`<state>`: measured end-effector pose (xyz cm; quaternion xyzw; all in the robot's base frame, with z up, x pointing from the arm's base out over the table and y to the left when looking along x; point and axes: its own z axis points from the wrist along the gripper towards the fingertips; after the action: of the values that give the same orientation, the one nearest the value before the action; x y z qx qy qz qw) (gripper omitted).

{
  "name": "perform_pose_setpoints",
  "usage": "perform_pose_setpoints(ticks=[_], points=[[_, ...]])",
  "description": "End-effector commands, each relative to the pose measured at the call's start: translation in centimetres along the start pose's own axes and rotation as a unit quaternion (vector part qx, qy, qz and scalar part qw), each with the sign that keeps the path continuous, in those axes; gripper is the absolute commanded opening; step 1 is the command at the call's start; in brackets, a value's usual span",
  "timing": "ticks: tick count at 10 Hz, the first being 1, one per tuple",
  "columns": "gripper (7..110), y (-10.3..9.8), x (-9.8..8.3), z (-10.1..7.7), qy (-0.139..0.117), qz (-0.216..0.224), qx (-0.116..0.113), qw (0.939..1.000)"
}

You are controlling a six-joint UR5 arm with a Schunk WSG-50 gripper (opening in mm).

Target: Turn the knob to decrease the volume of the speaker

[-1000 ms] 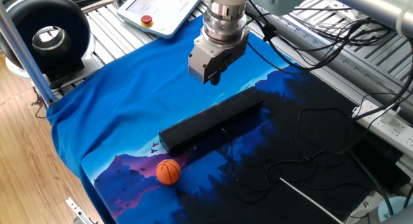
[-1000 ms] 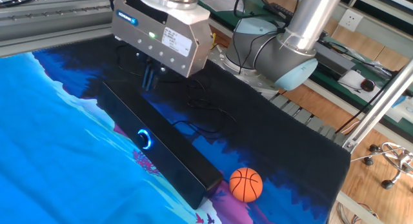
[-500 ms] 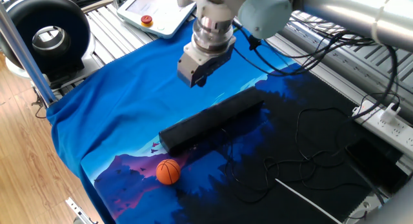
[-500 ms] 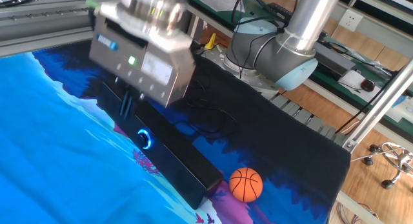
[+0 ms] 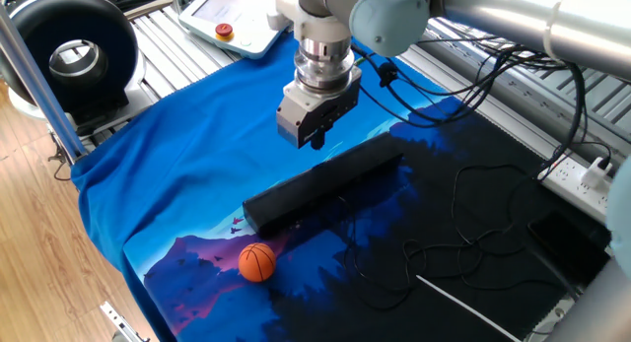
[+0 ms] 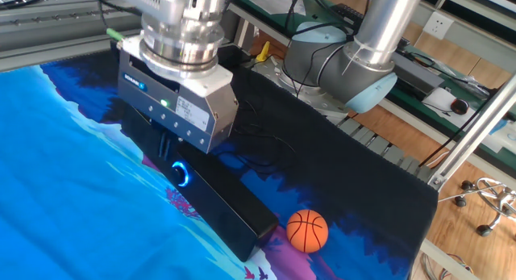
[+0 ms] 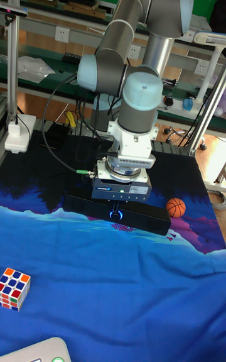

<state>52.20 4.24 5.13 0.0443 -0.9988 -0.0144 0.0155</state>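
Note:
The speaker (image 5: 325,182) is a long matte-black bar lying across the blue cloth; it also shows as speaker (image 6: 211,195) and speaker (image 7: 141,213). Its knob (image 6: 179,174) glows with a blue ring on the front face, seen too as knob (image 7: 115,214). My gripper (image 5: 314,140) hangs just above the speaker's front side, pointing down. In the other fixed view the gripper (image 6: 165,143) is right above the knob, not touching it. Its fingers stand a narrow gap apart with nothing between them. In the tall view the gripper (image 7: 117,203) has its fingertips mostly hidden.
An orange ball (image 5: 257,261) lies by the speaker's near end, also ball (image 6: 307,230). Thin black cables (image 5: 463,234) trail over the dark cloth. A black ring-shaped device (image 5: 74,54) stands far left. A Rubik's cube (image 7: 14,287) sits at the cloth's front left.
The gripper has come down over the glowing knob. The speaker and ball have not moved.

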Motion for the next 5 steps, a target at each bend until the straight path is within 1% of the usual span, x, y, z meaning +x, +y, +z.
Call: perform_pose_setpoints(ticks=[1, 3, 4, 5], points=[[7, 0.58, -0.04, 0.99, 0.007, 0.001, -0.012, 0.9999], [7, 0.4, -0.55, 1.13, 0.002, 0.004, -0.009, 0.9999], [7, 0.46, -0.63, 1.13, 0.004, 0.003, -0.01, 0.9999], [7, 0.16, -0.43, 1.11, 0.011, 0.004, -0.005, 0.9999]])
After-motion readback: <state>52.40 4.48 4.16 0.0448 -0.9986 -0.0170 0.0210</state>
